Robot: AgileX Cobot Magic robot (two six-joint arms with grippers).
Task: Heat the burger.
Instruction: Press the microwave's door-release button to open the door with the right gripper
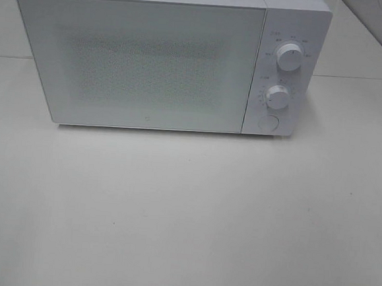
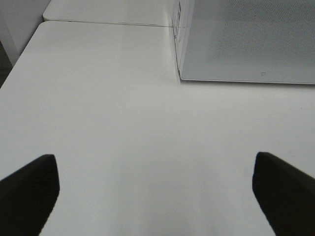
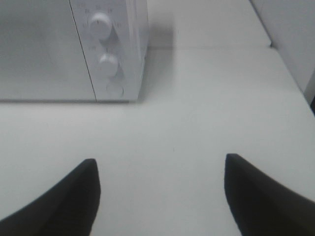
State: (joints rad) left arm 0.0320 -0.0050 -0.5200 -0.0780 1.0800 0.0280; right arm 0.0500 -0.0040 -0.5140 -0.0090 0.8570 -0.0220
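The burger is out of view in every frame. A white microwave [image 1: 144, 60] stands at the back of the table with its door shut; two round knobs [image 1: 289, 57] and a round button [image 1: 267, 122] sit on its right panel. Neither arm shows in the exterior high view. My left gripper [image 2: 155, 194] hangs open over bare tabletop, short of the microwave's [image 2: 246, 39] front left corner, with nothing between its dark fingers [image 2: 29, 189]. My right gripper [image 3: 160, 191] is open and empty too, above the table in front of the microwave's knob panel [image 3: 106, 54].
The white tabletop [image 1: 185, 215] stretches in front of the microwave. A seam [image 1: 361, 78] joins a second white table behind. A wall or panel [image 3: 290, 29] rises at the far right, and the table's left edge [image 2: 15, 69] drops off beside the left gripper.
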